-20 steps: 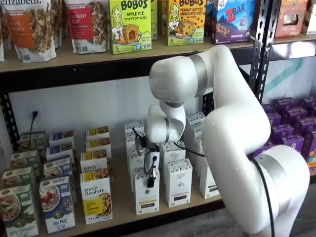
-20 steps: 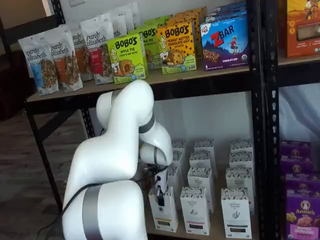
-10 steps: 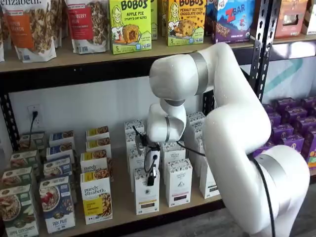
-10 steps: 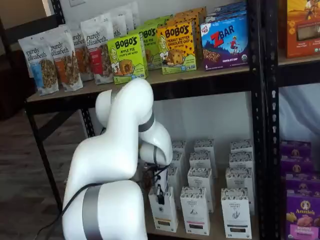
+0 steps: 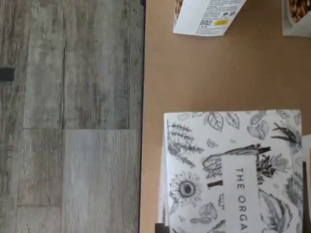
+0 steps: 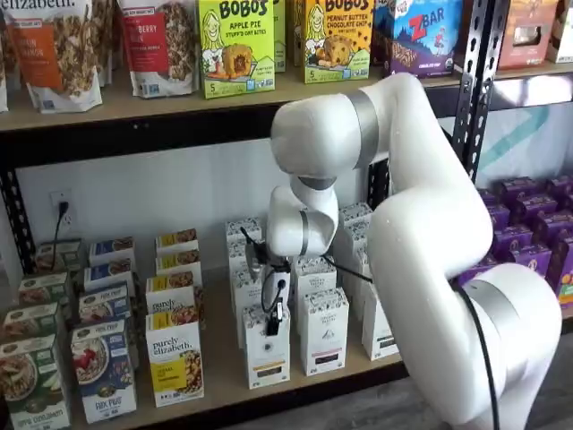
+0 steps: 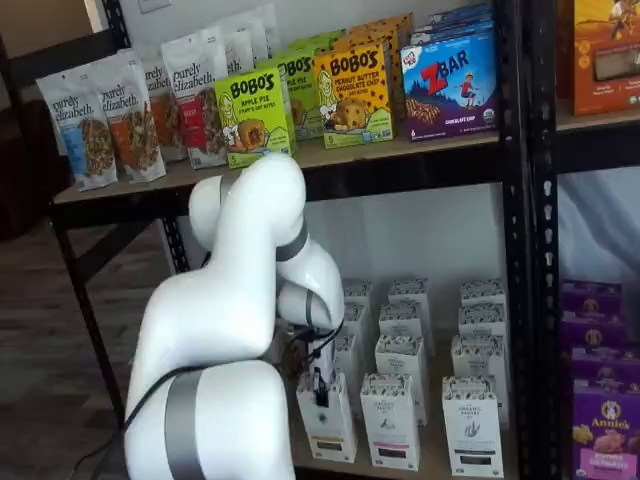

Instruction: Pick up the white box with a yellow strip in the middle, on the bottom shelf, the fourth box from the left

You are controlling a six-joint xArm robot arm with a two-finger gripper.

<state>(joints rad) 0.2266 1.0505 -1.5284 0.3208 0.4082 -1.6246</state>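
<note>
Wrist view showed the white box [image 5: 233, 172] standing on the bottom shelf [image 5: 204, 73] near its front edge. In both shelf views the gripper [image 6: 272, 324] sat at the box's top; whether its black fingers [image 7: 322, 392] had gripped the box could not be told.

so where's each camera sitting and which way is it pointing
Wrist view: on the wrist, looking straight down on the white box top, the bottom shelf and the floor; a black fingertip shows at the bottom edge.
Shelf view: in front, slightly left, facing the shelves; arm and hand at the box.
Shelf view: in front from the arm's base side, angled; arm fills the foreground, hand low.
Both shelf views share the box and the Bobo's boxes above.
</note>
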